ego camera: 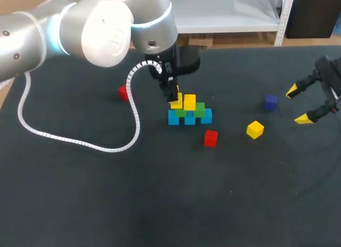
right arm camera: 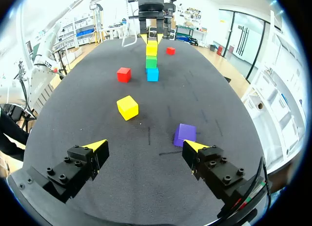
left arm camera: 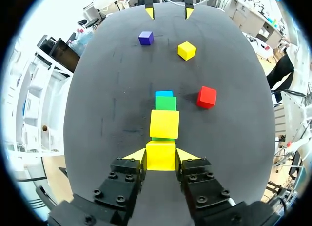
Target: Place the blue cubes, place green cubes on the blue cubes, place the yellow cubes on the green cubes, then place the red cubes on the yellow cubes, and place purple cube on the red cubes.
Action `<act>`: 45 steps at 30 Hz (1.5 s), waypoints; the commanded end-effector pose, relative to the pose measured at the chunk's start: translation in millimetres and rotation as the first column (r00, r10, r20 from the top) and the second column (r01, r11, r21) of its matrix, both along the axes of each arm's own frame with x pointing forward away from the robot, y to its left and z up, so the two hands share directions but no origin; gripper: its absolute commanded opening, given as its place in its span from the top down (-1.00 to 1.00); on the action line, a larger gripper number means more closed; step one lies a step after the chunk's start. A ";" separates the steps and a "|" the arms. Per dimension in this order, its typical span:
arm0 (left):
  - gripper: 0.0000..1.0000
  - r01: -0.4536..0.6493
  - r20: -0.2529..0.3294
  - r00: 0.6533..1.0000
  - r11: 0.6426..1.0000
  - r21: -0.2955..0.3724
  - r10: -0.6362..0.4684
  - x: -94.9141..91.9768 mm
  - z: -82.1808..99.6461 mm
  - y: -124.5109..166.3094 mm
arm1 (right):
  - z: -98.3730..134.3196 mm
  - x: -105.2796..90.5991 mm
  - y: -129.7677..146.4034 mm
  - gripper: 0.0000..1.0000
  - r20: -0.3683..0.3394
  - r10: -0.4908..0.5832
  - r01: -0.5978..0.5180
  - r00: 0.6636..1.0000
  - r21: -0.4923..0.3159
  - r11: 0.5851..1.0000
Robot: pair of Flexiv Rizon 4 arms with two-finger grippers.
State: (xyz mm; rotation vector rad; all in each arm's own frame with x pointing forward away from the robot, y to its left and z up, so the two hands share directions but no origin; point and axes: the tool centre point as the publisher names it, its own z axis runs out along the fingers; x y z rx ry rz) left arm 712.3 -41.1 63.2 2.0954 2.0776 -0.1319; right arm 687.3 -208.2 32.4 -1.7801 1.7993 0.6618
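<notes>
A small pyramid stands mid-table: three blue cubes (ego camera: 190,119) in a row, green cubes (ego camera: 199,110) on them, and one yellow cube (ego camera: 189,101) on the green. My left gripper (ego camera: 175,100) is shut on a second yellow cube (left arm camera: 161,155) at the pyramid's left end, level with the placed yellow cube (left arm camera: 164,124). Loose on the table lie a yellow cube (ego camera: 255,129), a red cube (ego camera: 210,138), another red cube (ego camera: 123,92) and a purple cube (ego camera: 270,102). My right gripper (ego camera: 297,104) hangs open at the right, the purple cube (right arm camera: 185,133) just ahead of it.
The left arm's white coiled cable (ego camera: 80,143) loops over the table to the left of the pyramid. The left gripper's dark body hangs above the pyramid.
</notes>
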 end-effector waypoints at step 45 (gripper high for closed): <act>1.00 0.006 -0.013 1.000 1.000 0.003 -0.006 5.0 -2.7 -2.4 | -0.4 0.5 0.1 -1.00 0.000 0.001 -0.001 1.000 0.001 1.000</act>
